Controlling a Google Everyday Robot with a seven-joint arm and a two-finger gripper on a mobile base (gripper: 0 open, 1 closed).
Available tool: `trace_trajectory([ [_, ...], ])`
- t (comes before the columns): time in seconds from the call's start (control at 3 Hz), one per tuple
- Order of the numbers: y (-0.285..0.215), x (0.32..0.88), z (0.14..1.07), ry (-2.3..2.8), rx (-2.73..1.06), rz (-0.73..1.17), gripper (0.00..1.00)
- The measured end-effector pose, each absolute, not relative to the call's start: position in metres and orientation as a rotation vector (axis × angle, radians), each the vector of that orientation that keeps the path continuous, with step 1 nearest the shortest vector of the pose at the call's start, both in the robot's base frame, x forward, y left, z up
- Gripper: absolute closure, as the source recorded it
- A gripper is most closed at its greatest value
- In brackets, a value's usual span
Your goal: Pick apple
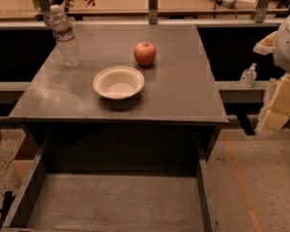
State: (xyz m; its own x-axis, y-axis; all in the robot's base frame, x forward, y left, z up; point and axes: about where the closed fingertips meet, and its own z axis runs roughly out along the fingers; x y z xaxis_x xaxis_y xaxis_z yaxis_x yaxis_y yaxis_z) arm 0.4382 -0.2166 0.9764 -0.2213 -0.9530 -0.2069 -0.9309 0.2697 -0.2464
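The robot's pale yellow gripper [276, 111] hangs out past the table's right edge. How wide it stands, I cannot tell, but it has no apple in it. The small round red apple with orange patches [145, 53] sits on the grey tabletop [183, 91], well off to the gripper's left and farther back, just behind the shallow cream bowl [118, 82]. The risks: a low sweep could clip that bowl's rim, or a glancing touch could roll the apple toward the clear plastic water bottle [65, 36], farther left still.
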Motion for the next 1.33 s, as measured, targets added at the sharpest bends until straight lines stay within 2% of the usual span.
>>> trace_trajectory([
  [0.67, -0.214, 0.448, 0.977, 2.219, -1.670, -0.056, 0.00],
  [1.33, -0.198, 0.528, 0.925, 2.219, -1.355, 0.121, 0.00],
])
